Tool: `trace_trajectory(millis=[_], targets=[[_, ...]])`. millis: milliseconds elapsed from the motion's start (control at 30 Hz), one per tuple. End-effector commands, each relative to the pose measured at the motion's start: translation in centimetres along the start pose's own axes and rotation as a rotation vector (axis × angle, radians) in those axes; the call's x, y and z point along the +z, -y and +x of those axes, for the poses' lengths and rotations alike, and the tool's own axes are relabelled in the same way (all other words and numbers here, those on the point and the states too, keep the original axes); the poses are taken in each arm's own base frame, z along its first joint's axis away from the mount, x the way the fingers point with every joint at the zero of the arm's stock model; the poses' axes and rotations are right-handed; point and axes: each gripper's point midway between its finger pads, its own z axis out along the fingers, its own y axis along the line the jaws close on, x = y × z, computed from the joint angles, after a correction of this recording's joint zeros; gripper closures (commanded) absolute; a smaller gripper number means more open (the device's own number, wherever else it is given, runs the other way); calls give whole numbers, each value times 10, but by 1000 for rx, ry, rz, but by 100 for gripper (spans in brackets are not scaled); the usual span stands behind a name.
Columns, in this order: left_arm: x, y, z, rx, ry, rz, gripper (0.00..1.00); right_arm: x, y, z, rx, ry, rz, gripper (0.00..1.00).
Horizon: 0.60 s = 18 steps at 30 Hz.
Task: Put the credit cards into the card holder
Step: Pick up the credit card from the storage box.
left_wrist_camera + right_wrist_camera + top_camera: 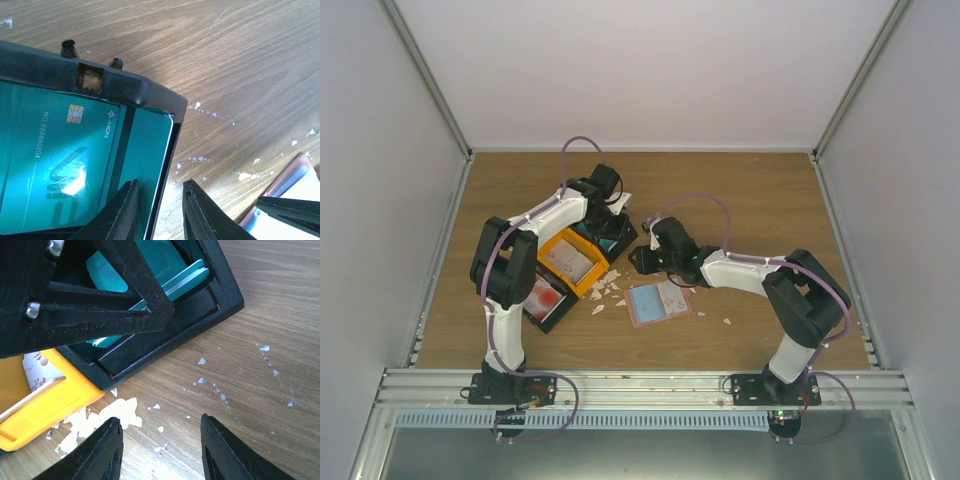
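Teal credit cards (75, 160) lie in a black bin (125, 85) at mid-table (618, 240); they also show in the right wrist view (187, 277). My left gripper (610, 222) (160, 184) is open. One finger is over the teal card inside the bin, the other is outside the bin's wall. The salmon card holder (661, 320) lies open on the table with a teal-blue card showing in it; its edge shows in the left wrist view (290, 175). My right gripper (642, 258) (160, 419) is open and empty over bare wood between bin and holder.
An orange bin (588, 280) (55, 405) holds pale pinkish cards (570, 260). A second black bin (552, 318) holds red cards (545, 297). White scraps (605, 290) (105, 420) lie scattered by the bins. The left gripper's body fills the upper left of the right wrist view.
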Motion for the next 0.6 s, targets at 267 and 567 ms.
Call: trace_trajectory(millis=[267, 567], targets=[[-18, 10, -10, 14, 42, 7, 82, -6, 4, -3, 3, 18, 24, 56], [-33, 15, -15, 20, 72, 9, 88, -8, 5, -6, 9, 27, 29, 56]])
